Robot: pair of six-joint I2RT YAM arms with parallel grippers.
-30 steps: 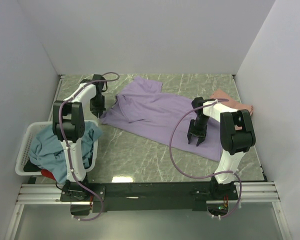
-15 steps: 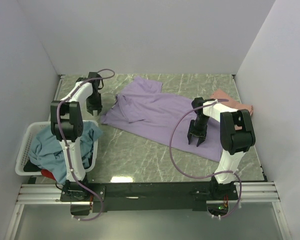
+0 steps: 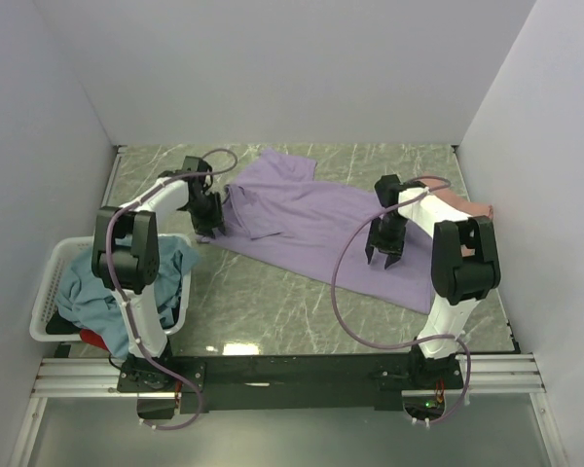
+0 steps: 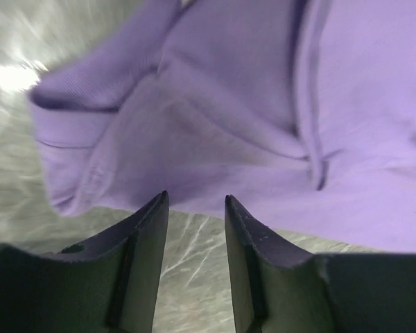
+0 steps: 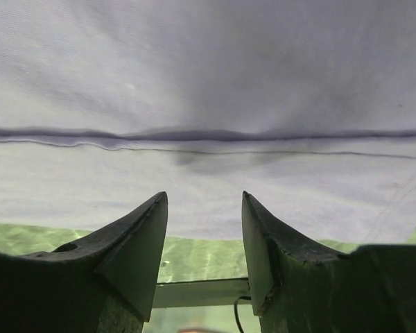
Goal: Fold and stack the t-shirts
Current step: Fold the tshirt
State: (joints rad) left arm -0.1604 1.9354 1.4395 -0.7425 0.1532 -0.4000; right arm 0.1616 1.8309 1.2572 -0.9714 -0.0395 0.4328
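Spreading the purple shirt flat: left pincer and right pincer hang part-open and empty at its edges, which they should grip next.

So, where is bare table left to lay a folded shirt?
Bare table lies between the lavender t-shirt and the near edge, right of the basket; also the far-left corner. Centre and far right are crowded.

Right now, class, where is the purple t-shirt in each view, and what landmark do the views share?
Top external: purple t-shirt spread mid-frame, diagonally.
Left wrist: the shirt fills the upper frame, a folded corner at left.
Right wrist: the shirt fills the upper frame, hem seam across.
Shared landmark: green marbled table below the shirt's edge.
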